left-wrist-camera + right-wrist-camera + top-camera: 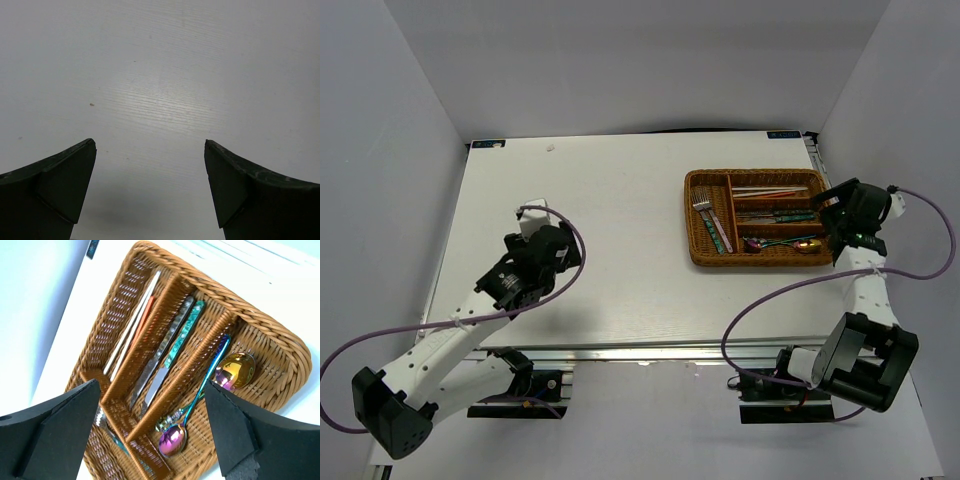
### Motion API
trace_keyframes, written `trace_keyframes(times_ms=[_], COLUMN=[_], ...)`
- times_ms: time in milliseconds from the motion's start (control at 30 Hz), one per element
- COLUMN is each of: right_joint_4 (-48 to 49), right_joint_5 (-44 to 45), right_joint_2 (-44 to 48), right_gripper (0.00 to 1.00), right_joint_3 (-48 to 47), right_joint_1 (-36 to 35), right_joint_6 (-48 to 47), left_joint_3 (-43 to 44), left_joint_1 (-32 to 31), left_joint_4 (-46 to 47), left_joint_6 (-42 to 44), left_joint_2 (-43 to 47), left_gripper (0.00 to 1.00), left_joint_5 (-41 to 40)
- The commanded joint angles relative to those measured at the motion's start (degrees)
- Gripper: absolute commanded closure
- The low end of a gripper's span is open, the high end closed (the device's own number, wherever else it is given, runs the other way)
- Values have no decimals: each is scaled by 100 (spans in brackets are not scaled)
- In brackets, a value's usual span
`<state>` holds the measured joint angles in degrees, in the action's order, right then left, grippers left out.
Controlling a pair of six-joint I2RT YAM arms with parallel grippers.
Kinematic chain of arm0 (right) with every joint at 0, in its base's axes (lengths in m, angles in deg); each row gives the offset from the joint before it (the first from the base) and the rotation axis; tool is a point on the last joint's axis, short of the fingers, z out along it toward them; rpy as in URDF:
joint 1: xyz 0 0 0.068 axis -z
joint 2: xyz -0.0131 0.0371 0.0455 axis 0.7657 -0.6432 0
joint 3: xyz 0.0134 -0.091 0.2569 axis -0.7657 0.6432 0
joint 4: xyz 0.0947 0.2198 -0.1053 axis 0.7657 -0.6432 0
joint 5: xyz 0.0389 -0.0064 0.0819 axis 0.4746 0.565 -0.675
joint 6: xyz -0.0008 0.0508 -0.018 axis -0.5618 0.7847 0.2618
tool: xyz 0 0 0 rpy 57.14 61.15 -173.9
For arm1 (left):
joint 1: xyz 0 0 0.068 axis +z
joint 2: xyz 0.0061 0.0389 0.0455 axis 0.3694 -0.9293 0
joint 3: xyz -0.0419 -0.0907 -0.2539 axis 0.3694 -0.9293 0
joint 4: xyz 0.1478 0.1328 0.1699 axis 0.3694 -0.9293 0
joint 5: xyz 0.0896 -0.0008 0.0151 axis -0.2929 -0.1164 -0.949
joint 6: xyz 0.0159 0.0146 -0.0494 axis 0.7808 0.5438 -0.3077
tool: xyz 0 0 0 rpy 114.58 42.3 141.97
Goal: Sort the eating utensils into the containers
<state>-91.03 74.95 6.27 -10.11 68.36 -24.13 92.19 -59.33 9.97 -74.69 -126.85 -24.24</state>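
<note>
Your right gripper (151,385) hangs spread and empty over the right end of the wicker tray (280,335), where spoons (235,371), knives (172,340), chopsticks (131,325) and fork (704,207) all lie in slots, so sorting looks done; your left gripper (150,144), spread too, hangs over the white table (160,75), and nothing blocks lifting away.

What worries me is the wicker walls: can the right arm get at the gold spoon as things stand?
Probably yes: the right gripper hangs open by the tray, and the gold spoon lies uncovered in its slot.
</note>
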Motion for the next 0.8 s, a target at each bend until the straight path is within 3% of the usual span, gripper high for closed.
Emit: trace_keyframes(times_ms=[0,100,200,233,333,467,767], right_joint_4=[-410,-699,-1244,-1315,-1596,-2281,-3794], right_joint_5=[-352,-355,74,268,507,288,-47], right_joint_2=[260,497,769,1040,1629,2193,3002], right_gripper=[11,11,11,11,11,11,11], right_joint_3=[-450,-776,-1232,-1268,-1390,-1742,-2420], right_joint_1=[-72,-537,-1406,-2079,-2760,-2955,-2999], right_joint_6=[-737,-1668,-2781,-3022,-3471,-3657,-4219], left_joint_3=[417,945,1480,1622,2235,2625,2274], left_joint_1=[3,56,152,213,232,232,232], left_joint_4=[-360,-721,-801,-818,-1055,-1126,-880], left_joint_6=[-379,-537,-416,-371,-248,181,648], left_joint_2=[-74,-303,-541,-611,-734,-534,662], left_gripper=[2,2,2,2,2,2,2], left_joint_5=[-786,-1305,-1569,-1604,-1920,-2193,-2378])
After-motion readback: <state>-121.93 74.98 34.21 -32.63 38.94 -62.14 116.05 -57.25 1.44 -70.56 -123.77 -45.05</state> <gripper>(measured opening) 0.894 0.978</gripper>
